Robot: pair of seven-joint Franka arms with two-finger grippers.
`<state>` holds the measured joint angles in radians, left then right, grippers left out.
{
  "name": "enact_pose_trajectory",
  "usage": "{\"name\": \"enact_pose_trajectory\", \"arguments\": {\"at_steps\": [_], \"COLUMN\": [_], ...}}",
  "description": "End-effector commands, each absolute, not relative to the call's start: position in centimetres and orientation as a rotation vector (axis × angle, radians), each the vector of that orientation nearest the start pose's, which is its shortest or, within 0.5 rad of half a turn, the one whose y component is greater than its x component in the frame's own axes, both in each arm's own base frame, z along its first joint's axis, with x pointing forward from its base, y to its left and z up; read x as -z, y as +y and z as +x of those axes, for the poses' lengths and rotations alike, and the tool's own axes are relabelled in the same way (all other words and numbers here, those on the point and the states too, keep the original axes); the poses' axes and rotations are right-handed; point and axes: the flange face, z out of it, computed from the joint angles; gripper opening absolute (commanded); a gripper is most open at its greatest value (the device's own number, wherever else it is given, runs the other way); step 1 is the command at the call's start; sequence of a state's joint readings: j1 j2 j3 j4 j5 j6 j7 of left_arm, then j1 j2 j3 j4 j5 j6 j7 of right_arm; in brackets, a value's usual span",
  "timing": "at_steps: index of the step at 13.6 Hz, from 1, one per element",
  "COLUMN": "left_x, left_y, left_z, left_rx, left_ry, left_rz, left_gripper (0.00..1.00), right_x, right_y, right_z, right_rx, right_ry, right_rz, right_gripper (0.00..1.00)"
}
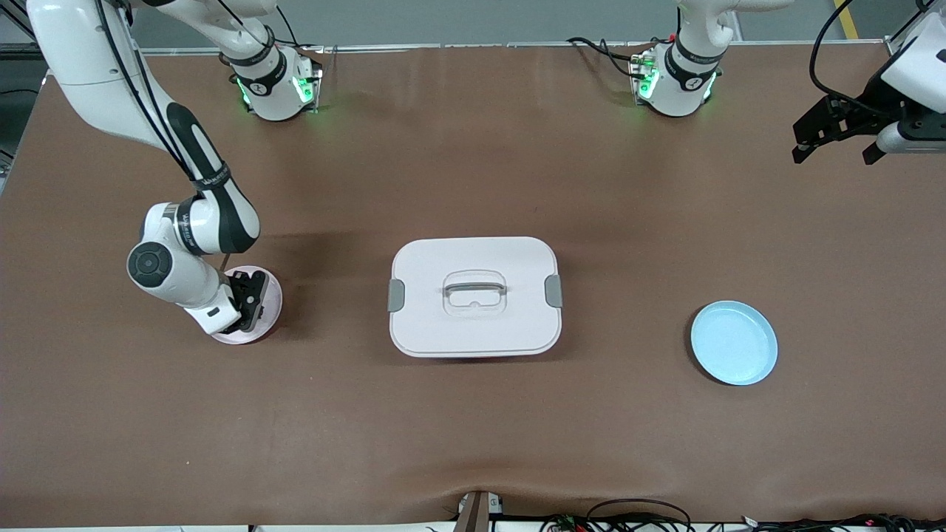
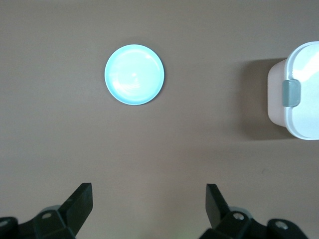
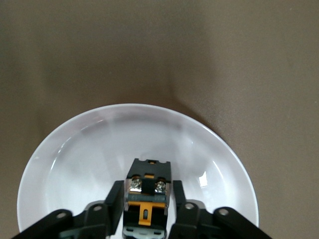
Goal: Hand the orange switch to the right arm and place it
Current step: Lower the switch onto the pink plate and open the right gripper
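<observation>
The orange switch, a small black block with an orange centre and two silver screws, sits between the fingers of my right gripper. The jaws are opening on both of its sides. The gripper is low in a pale pink plate, and I cannot tell whether the switch touches the plate. In the front view my right gripper covers the switch over that plate at the right arm's end of the table. My left gripper is open and empty, high over the left arm's end; its fingers stand wide apart.
A white lidded box with grey clips stands mid-table and also shows in the left wrist view. A light blue plate lies toward the left arm's end, empty, and also shows in the left wrist view.
</observation>
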<state>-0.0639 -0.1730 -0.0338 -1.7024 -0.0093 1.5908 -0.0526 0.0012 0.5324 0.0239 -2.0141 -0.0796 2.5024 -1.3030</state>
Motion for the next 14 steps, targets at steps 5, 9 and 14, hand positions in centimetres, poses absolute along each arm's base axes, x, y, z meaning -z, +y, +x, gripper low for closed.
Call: {"name": "enact_pose_trajectory", "arguments": {"at_steps": [5,9,14], "left_x": [-67.4,-67.8,-68.3], "left_y": [-5.1,-4.9,-4.7], "left_z": [49.1,49.5,49.4], "left_rx": [0.048,0.065,0.061], "left_ry": [0.076,0.071,0.065], "left_rz": [-3.169,-3.167,-3.157], "left_gripper": [1.00,1.00,1.00], "right_x": [-21.7,-28.9,-36.5], "right_y": [1.5,1.5,1.4], "right_z": [61.2,63.9,65.6], "right_rx": [-0.167,-0.291,-0.377], "right_ry": [-1.947,-1.847,-1.422], "right_rz": [-2.398,-2.402,-2.615], "right_gripper": [1.00,1.00,1.00]}}
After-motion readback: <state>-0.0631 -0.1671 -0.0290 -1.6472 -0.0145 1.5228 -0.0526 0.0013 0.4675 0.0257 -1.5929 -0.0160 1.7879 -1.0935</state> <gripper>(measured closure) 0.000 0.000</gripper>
